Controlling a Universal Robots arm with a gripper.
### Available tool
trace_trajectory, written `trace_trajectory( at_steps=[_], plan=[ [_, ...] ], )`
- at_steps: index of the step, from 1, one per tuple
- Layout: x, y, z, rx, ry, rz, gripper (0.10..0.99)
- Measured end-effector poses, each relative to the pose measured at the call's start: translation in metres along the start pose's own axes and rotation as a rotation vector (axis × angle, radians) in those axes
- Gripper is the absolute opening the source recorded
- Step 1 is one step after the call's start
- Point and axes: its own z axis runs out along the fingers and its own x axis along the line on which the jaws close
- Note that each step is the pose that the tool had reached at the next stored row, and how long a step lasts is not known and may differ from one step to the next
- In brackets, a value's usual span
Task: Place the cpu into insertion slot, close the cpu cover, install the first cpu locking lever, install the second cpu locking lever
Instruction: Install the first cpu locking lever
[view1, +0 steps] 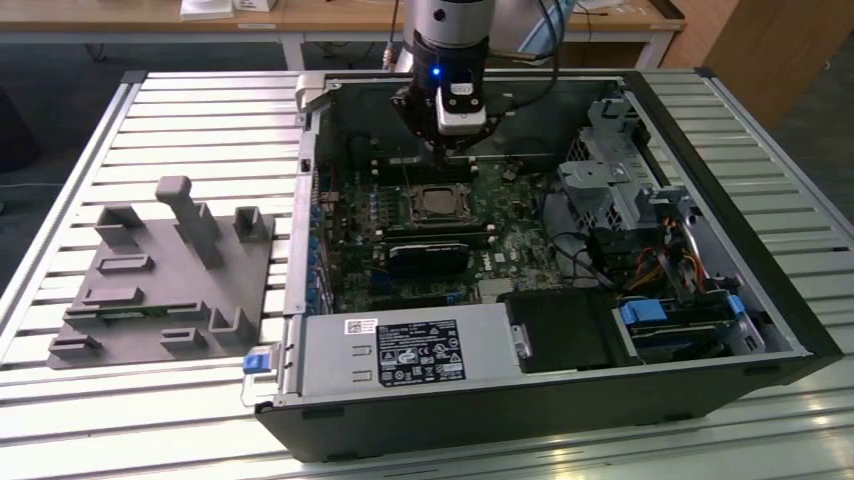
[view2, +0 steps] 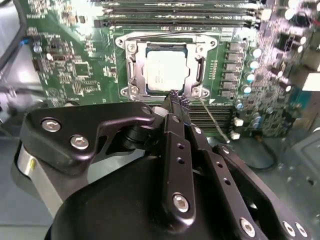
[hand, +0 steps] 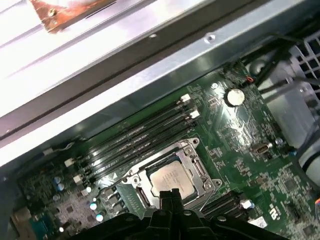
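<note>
The second wrist view gives the plainest reading of the relation that matters. The gripper (view2: 174, 96) is held with its fingertips brought together. Nothing is seen between them, and their tip is set right at the edge of the insertion slot (view2: 129, 48).

The cpu (view2: 164, 72) is seated flat in that slot. Its pale metal top is shown through the window of the cpu cover (view2: 199, 67), which appears to be laid down over it rather than stood open.

From the socket corner just beside the fingertips, a thin metal lever (view2: 215, 120) is seen running away across the green circuit board (view2: 75, 65). Its long axis is slanted against the socket's straight sides. It is judged to be unlatched, though this cannot be told for certain. The rows of memory slots (view2: 175, 12) are found on both sides of the socket.

In the exterior view the arm is hung upright inside the open computer case (view1: 694, 130), with the gripper over the board close by the socket. A grey fixture (view1: 160, 270) is left well apart, at the exterior view's left.

From how things lie, the placing and the covering are taken as done, and the work is judged to stand at the levers.
</note>
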Motion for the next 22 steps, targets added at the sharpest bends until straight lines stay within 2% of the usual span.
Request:
trace_trajectory(
  at_steps=[11,14,19,22],
  plan=[
    [0.0,0.0,0.0003,0.0,0.0074,-0.192,0.106],
    [0.0,0.0,0.0003,0.0,0.0087,-0.227,0.106],
    [0.0002,-0.0002,0.0007,0.0,0.0097,-0.25,0.106],
    [0.0003,-0.0002,0.0008,0.0,0.0116,-0.296,0.106]
  ],
)
